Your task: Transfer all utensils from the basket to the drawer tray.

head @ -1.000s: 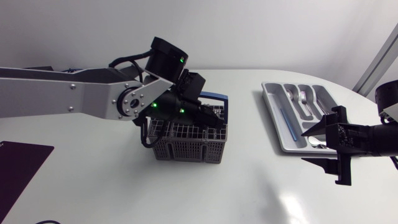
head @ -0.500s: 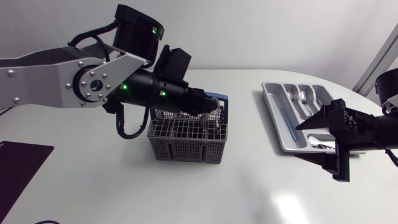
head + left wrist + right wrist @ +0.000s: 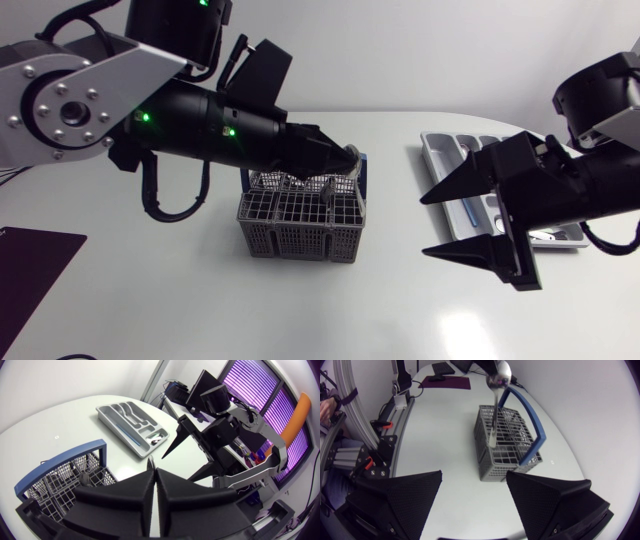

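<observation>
Lying at the table's far left is one dark mat (image 3: 30, 262). Next to it, the left arm (image 3: 90, 90) stretches across toward the middle. The left gripper (image 3: 340, 160) hangs over the one grey wire basket (image 3: 300, 235), its two fingers pressed together on one silver spoon (image 3: 494, 410). They pinch the spoon near its bowl, and the handle hangs down to the basket's top. I cannot tell whether the lower tip is clear of the grid. The basket stands upright near the table's middle, with its single blue handle (image 3: 532, 416) raised on the far side. Whether more utensils stand in it is not clear. To the right, the right gripper (image 3: 424, 226) hangs over the bare table between basket and tray, its two fingers spread wide with nothing between them. Beyond it, the one grey drawer tray (image 3: 438, 155) lies at the table's right, well apart from the basket. One blue utensil (image 3: 131, 434) lies in its long side compartment, and the silver pieces there are too small to count. The right arm (image 3: 600, 100) comes in above the tray and hides part of it.
</observation>
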You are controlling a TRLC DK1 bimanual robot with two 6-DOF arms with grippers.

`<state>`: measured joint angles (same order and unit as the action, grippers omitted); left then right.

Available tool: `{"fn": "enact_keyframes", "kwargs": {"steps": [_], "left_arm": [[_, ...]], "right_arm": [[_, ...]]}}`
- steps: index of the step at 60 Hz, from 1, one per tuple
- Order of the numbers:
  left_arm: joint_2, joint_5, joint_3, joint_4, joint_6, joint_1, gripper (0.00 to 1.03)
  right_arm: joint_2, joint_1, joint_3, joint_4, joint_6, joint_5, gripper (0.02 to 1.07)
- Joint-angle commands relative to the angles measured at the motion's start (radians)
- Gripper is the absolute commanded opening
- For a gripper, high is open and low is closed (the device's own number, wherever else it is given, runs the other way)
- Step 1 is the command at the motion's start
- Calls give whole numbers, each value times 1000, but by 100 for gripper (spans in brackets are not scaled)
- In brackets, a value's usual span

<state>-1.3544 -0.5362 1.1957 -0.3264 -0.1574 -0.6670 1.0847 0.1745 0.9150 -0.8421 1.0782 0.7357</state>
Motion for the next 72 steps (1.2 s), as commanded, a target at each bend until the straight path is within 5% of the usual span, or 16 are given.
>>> {"fn": "enact_keyframes", "kwargs": {"steps": [1,18,49,72], "left_arm": [[9,-19,-1,-10,-4,-22,4],[11,-61,-36,-28,36,-77,4],[31,-71,-58,-60,127,-120,4],[52,-73,-59,-60,127,-123,5]], "right_arm": [[29,54,27,-3,-84,22,95],[96,143,48,41,-156,110,81],[123,184,44,40,-141,160,20],[146,180,55,8,-132,166,7]]}}
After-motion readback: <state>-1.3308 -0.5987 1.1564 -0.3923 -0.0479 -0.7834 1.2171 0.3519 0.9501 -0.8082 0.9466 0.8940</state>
